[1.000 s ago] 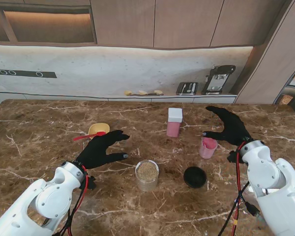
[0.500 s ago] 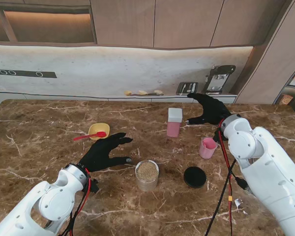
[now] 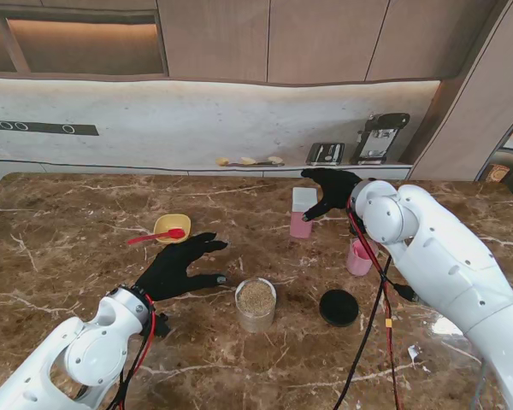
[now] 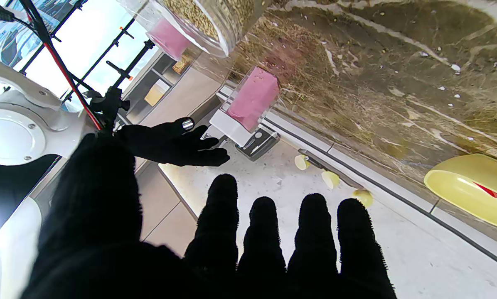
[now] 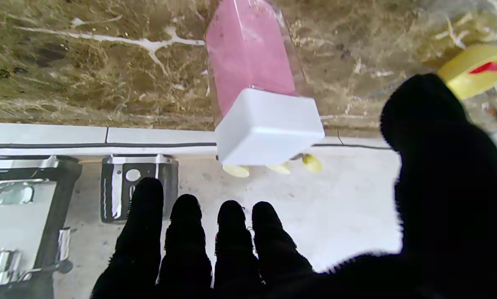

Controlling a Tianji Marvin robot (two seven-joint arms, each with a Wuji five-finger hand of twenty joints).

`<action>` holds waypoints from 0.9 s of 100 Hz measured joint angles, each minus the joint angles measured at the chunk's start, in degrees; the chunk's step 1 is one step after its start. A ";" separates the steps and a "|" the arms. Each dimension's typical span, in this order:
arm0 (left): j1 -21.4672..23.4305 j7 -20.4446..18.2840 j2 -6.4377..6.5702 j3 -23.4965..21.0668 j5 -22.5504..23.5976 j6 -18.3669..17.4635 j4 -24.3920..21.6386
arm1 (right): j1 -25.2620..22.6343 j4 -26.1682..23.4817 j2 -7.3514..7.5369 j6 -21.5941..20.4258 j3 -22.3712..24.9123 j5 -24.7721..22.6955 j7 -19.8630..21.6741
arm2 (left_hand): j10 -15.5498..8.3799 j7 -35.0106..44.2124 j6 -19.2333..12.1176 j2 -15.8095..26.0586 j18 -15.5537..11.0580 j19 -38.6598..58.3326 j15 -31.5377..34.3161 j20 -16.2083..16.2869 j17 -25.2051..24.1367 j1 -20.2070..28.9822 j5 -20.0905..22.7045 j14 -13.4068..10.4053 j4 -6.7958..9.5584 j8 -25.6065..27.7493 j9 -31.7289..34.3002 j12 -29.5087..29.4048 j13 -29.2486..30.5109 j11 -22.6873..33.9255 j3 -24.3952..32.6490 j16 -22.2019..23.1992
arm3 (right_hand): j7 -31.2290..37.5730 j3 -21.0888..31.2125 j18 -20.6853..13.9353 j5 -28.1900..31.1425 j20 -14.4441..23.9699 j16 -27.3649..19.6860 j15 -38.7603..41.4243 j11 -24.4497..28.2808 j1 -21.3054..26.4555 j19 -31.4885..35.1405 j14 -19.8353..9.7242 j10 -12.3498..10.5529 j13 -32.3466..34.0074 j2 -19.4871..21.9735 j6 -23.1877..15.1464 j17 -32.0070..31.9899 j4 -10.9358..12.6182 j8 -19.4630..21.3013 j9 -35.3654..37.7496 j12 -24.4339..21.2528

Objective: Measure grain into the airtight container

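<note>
Farthest left on our table sits the yellow bowl (image 3: 172,227) with the red spoon (image 3: 156,237) laid across it. Just right of it and nearer to us, our left hand (image 3: 179,266) hovers with fingers spread, grasping nothing. Right of that hand stands the clear jar (image 3: 256,304), grain inside, its top uncovered. Farther from us stands the pink container (image 3: 302,213) with its white lid on. Our right hand (image 3: 329,189) hangs just beside that lid, fingers apart and released; we cannot tell whether it touches. Right of the jar lies the black lid (image 3: 339,307), and beyond it the pink cup (image 3: 360,256).
</note>
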 measured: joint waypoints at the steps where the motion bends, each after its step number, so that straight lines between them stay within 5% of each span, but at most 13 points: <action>1: 0.04 -0.06 0.00 -0.04 0.00 0.03 -0.05 | 0.35 0.29 -0.02 0.18 -0.50 0.02 0.02 | 0.00 0.00 0.01 0.00 0.00 0.00 0.00 0.00 0.00 0.00 0.00 0.00 0.00 0.00 0.00 0.00 0.00 0.00 0.00 0.00 | -0.01 0.00 0.00 0.00 0.00 0.00 0.04 -0.01 -0.02 0.04 0.00 0.00 0.00 0.00 0.18 0.07 0.00 0.00 0.00 0.00; 14: 0.47 -0.41 0.02 -0.51 0.25 0.15 -0.41 | 3.71 4.39 -0.82 2.13 -5.37 0.85 -1.48 | 0.00 0.00 0.06 0.00 0.00 0.00 0.00 0.00 0.00 0.00 0.00 -0.01 0.00 0.00 0.00 0.00 0.00 0.00 0.00 -0.01 | -0.03 -0.03 0.07 0.00 -0.66 -0.01 1.15 -0.04 -0.04 1.28 0.01 0.02 0.00 0.19 0.42 1.12 0.00 0.25 -0.01 0.00; 31: 0.89 -0.42 0.03 -1.17 0.75 0.27 -0.45 | 6.94 8.94 -1.97 3.44 -10.96 1.37 -4.11 | 0.00 0.01 0.06 0.00 0.00 0.00 0.00 0.00 0.00 0.00 0.00 -0.02 0.00 0.00 0.00 0.00 0.00 0.00 0.00 -0.01 | 2.51 -0.41 0.12 -0.72 -2.17 -0.01 4.23 4.67 -0.07 5.62 0.01 0.02 2.47 0.21 0.48 3.54 0.00 8.80 -0.01 4.09; 51: 1.24 -0.35 0.07 -1.41 0.75 0.53 -0.56 | 9.18 13.24 -3.56 3.44 -14.17 3.52 -7.23 | 0.00 0.07 0.07 0.00 0.00 0.00 0.00 0.00 0.00 0.00 0.00 -0.03 0.00 0.00 0.00 0.00 0.00 0.00 0.00 -0.01 | 16.37 -1.18 0.10 -0.50 -2.83 7.32 12.76 18.95 -0.02 14.71 -2.02 -2.38 9.50 0.21 -2.28 10.01 0.00 16.17 2.17 14.94; 64: 1.47 -0.27 0.07 -1.52 0.74 0.72 -0.65 | 9.72 14.26 -3.96 2.26 -15.44 3.03 -8.76 | 0.00 0.09 0.07 0.00 0.00 0.00 0.00 0.00 0.00 0.00 0.00 -0.04 0.00 0.00 0.00 0.00 0.00 0.00 0.00 -0.01 | 21.08 -1.85 0.10 4.04 -2.77 11.84 20.33 23.65 2.39 21.87 -3.79 -4.12 16.75 0.16 -5.24 16.18 0.00 17.81 8.18 18.32; 90: 1.75 -0.23 0.08 -1.65 0.85 0.97 -0.73 | 11.31 15.74 -4.38 1.41 -18.83 3.02 -8.51 | 0.00 0.10 0.07 0.00 0.00 0.00 0.00 0.00 0.00 0.00 0.01 -0.04 0.00 0.00 0.00 0.00 0.00 0.00 0.00 -0.01 | 26.28 -2.25 -0.56 13.66 -2.27 17.85 30.44 24.10 6.51 32.71 -5.75 -4.83 27.65 -1.55 -8.94 25.13 0.00 17.67 19.93 19.19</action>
